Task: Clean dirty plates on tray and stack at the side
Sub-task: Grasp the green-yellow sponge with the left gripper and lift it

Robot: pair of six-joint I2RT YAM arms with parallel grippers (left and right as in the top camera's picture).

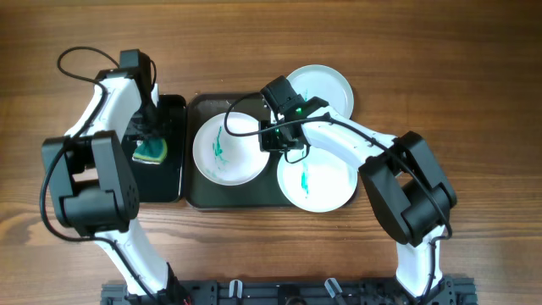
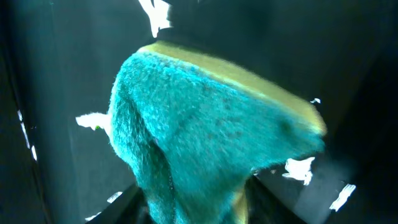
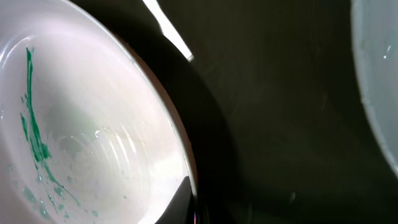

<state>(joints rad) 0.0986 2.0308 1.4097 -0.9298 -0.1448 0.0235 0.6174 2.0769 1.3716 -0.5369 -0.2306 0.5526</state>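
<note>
The dark tray (image 1: 252,196) holds a white plate (image 1: 230,163) with a teal streak on its left half. A second teal-streaked white plate (image 1: 318,182) overlaps the tray's right edge, and a pale blue plate (image 1: 326,85) lies at its back right corner. My right gripper (image 1: 279,144) is shut on the right rim of the left plate; in the right wrist view one finger (image 3: 191,208) lies inside that plate (image 3: 93,124). My left gripper (image 1: 146,138) is closing on a teal and yellow sponge (image 1: 152,153), which fills the left wrist view (image 2: 199,124).
A narrower black tray (image 1: 169,182) lies left of the dark tray, under the sponge. Another plate's edge (image 3: 380,81) shows at the right of the right wrist view, across bare tray (image 3: 280,124). Bare wood tabletop (image 1: 474,102) lies to the right.
</note>
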